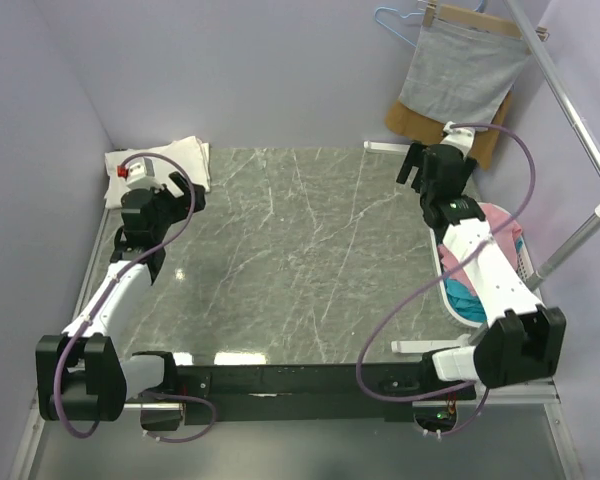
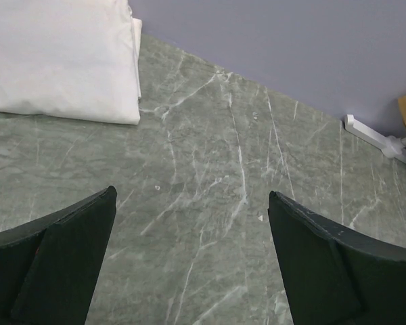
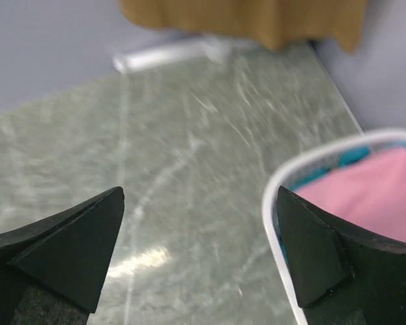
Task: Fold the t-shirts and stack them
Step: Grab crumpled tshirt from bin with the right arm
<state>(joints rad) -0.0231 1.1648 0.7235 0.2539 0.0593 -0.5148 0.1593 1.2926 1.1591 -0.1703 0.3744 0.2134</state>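
The marble table (image 1: 300, 240) spans the space between the arms. On its right side sits a white basket (image 3: 311, 154) holding a pink shirt (image 3: 372, 189) with teal cloth (image 3: 348, 157), probably more shirts, though little shows. A folded cream shirt (image 2: 54, 61) lies in the far-left corner. The right gripper (image 3: 199, 203), jaws wide and empty, hovers off the basket's far-left rim, much nearer the pink shirt. The left gripper (image 2: 193, 210), likewise spread, hangs beside the cream one.

A grey-green marbled table (image 1: 300, 260) carries a folded cream-white t-shirt (image 1: 185, 158) in its far left corner, a white basket (image 3: 269, 203) at its right edge, and a white strip (image 1: 385, 147) at far right.
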